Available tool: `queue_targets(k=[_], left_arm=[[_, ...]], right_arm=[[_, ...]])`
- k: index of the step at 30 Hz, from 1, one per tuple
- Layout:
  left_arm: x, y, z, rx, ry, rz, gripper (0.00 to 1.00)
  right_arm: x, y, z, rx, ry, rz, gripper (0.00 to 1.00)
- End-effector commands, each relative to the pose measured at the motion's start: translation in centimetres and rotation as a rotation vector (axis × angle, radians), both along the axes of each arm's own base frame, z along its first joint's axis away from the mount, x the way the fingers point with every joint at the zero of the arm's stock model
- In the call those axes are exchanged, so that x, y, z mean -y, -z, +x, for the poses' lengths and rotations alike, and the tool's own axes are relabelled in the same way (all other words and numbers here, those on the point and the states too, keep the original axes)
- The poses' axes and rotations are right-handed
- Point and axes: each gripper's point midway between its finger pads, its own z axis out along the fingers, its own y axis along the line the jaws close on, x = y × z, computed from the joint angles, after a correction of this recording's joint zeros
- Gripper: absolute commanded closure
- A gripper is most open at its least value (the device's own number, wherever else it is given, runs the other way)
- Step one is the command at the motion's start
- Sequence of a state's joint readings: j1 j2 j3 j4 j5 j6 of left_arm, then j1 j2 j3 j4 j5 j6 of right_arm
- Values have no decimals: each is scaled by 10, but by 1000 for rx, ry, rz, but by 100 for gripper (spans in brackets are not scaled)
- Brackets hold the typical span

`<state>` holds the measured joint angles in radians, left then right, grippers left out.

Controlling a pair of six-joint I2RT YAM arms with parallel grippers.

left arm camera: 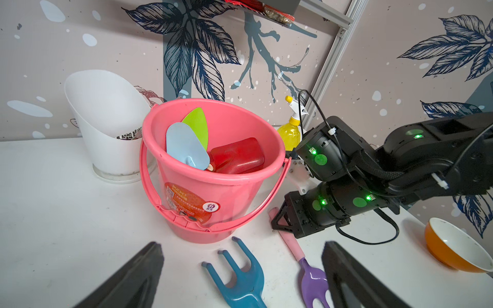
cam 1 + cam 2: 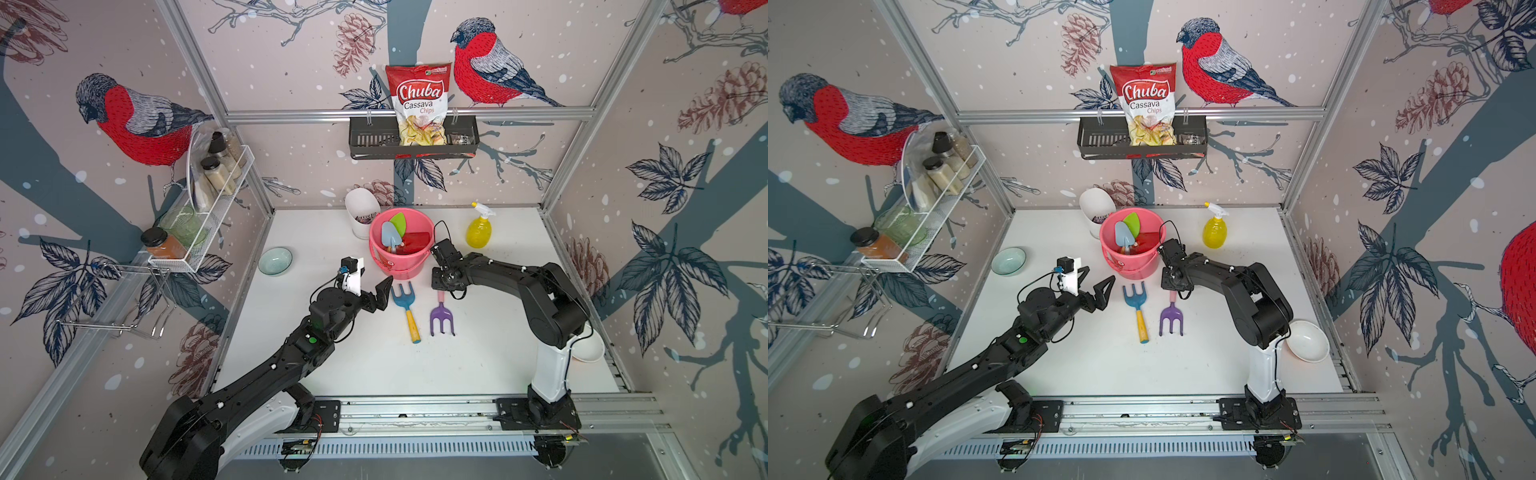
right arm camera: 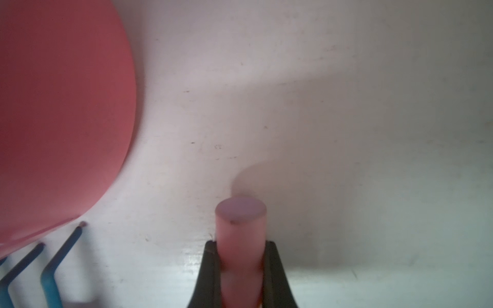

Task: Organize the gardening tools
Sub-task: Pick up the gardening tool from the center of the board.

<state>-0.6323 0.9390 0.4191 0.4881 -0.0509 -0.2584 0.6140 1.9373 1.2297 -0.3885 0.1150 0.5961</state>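
Three tools held in pink bucket, frame centre. Purple rake clamped by right hand; left hand wide open, empty. Blue fork, spray bottle not yet stowed.

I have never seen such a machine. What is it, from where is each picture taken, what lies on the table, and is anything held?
It is a robot: a left arm and a right arm at a table. Two pictures look down from above; two come from cameras on the wrists. A pink bucket holds a shovel, a trowel and a spade. A fork and a rake lie near it; a spray bottle stands apart. The right fingers are shut on the rake's pink handle. The left fingers are open, empty.
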Motion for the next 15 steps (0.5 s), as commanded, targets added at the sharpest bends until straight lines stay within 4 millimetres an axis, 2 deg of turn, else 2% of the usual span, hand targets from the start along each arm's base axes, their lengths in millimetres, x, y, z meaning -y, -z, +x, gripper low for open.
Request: queue_targets(k=[1,4,9,12,15], left_arm=[[1,-4,0,9,2,-5,3],[2,-4,-1,7,7,-6,3],[6,-6,-1,0,23,-26,4],[10,-9,-2,1,40,-47,4],[19,-10,-4,-6,74,-65,4]], right_arm=[[8,4,-10,-28,16,-21,100],[11,-5,-14,-9,28,-9,100],[16,-34,-22,49,65,20,100],[15,-59,-25,104,86,61,100],[10,-94,-27,183,103,120,100]])
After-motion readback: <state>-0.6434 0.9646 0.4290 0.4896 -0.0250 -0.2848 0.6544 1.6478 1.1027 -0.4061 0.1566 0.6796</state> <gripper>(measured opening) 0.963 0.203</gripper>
